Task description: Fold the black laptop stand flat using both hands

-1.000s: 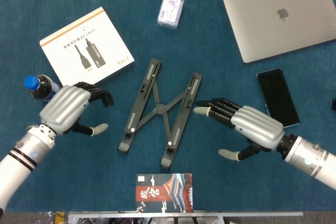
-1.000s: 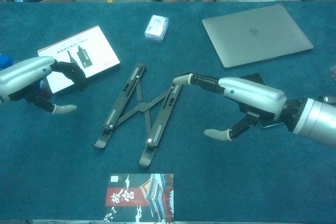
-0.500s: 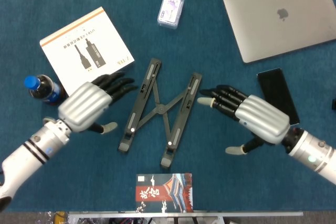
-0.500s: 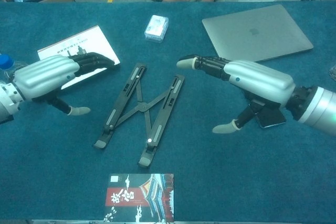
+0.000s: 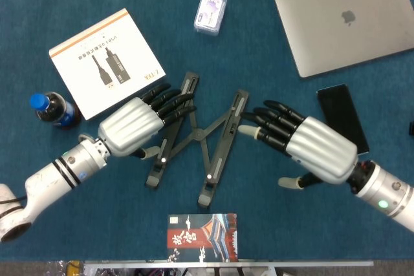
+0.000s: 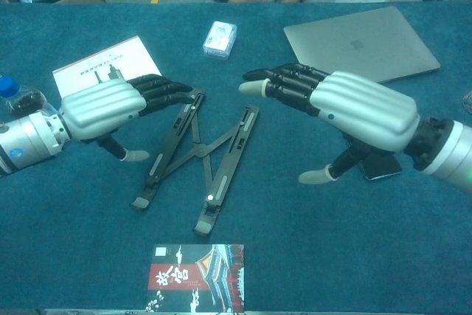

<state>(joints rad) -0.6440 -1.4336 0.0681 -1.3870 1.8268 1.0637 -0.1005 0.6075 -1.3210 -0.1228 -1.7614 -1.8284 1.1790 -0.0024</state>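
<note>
Both rails of the black laptop stand (image 5: pixel 197 137) lie splayed in an X at the table's middle, just beyond the red booklet (image 5: pixel 202 237), so press them toward each other evenly. Your left hand (image 5: pixel 132 125) holds nothing, spread fingers over the left rail; your right hand (image 5: pixel 310 147) is open too, near the right rail's far end, contact unclear.

The laptop stand (image 5: pixel 197 137) lies spread in an X mid-table, with bare cloth (image 5: pixel 272 224) on both sides. A booklet (image 5: pixel 202 237) blocks the near edge. The white box (image 5: pixel 107 56) and bottle (image 5: pixel 53 109) crowd the left side; phone (image 5: pixel 341 119) and laptop (image 5: pixel 346 17) crowd the right.
</note>
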